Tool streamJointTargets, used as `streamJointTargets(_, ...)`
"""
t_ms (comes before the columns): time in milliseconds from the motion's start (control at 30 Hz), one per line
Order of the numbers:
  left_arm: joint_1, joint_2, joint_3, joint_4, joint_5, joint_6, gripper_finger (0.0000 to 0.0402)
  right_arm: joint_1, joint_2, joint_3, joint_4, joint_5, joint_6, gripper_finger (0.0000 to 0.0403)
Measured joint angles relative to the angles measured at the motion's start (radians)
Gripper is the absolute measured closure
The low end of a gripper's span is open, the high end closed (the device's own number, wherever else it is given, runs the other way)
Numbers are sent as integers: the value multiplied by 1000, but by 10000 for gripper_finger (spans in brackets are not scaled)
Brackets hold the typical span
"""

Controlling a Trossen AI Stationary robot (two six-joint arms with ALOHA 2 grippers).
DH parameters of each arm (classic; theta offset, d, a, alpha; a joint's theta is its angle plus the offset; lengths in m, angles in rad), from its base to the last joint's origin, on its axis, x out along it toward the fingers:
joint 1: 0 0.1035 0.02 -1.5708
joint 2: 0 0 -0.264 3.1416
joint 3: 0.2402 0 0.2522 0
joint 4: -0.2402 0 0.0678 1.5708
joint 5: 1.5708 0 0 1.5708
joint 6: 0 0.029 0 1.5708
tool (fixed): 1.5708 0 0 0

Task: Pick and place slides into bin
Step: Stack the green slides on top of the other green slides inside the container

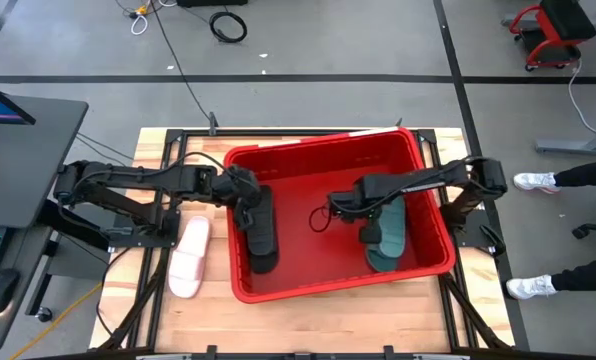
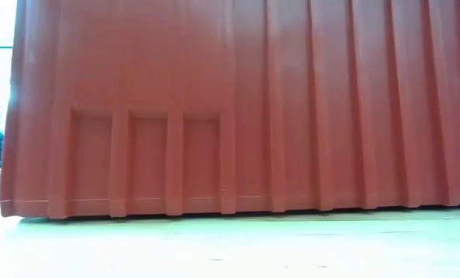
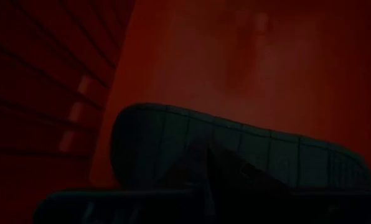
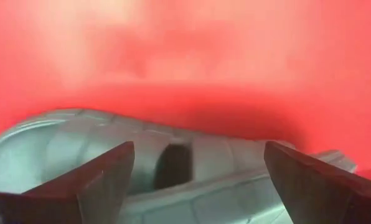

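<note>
3 slides in view, 1 bin, 2 grippers of mine at work.

Bin (image 1: 423, 175): large red crate with ribbed walls, set on the wooden bench (image 1: 318, 315), turned slightly askew to its edges. In the low view its ribbed outer wall (image 2: 238, 108) fills nearly the whole picture.

Black slide (image 1: 262, 230): inside the bin, along the wall on my left arm's side, lying lengthwise. My left gripper (image 1: 246, 196) is down on its far end. In the left wrist view the slide's dark ridged sole (image 3: 235, 146) lies across the picture against the red bin floor. My left fingers are closed down narrow; the pictures are too dark for me to tell whether they pinch the slide or merely sit on it.

Teal-green slide (image 1: 387, 238): inside the bin, toward the wall on my right arm's side. My right gripper (image 1: 362, 215) is just beside it, over its inner edge. In the right wrist view my 2 right fingers (image 4: 108, 180) stand wide apart, with the slide's grey-green body (image 4: 192, 165) lying across between them; neither finger presses it.

White/pale pink slide (image 1: 189, 258): outside the bin, on the bench beside the bin's wall, under my left arm.
</note>
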Motion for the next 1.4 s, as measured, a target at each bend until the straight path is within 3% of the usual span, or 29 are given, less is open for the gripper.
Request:
streamJointTargets(300, 44, -3, 2, -120, -124, 77, 396, 46, -21, 1, 123, -89, 13, 37)
streamJointTargets(667, 207, 0, -3, -67, -164, 205, 382, 63, -4, -45, 202, -25, 153, 37)
streamJointTargets(833, 185, 1, 45, -53, -67, 167, 394, 54, -4, -90, 211, -30, 130, 37)
streamJointTargets(1067, 98, 4, 48, 71, 227, 42, 383, 101, -4, -97, 305, -134, 110, 37)
streamJointTargets(1167, 79, 13, 19, 61, 249, -3, 378, 113, -4, -128, 394, -154, 143, 37)
streamJointTargets(1400, 89, 11, -62, -21, 259, 39, 389, 110, -7, -200, 343, -135, 137, 37)
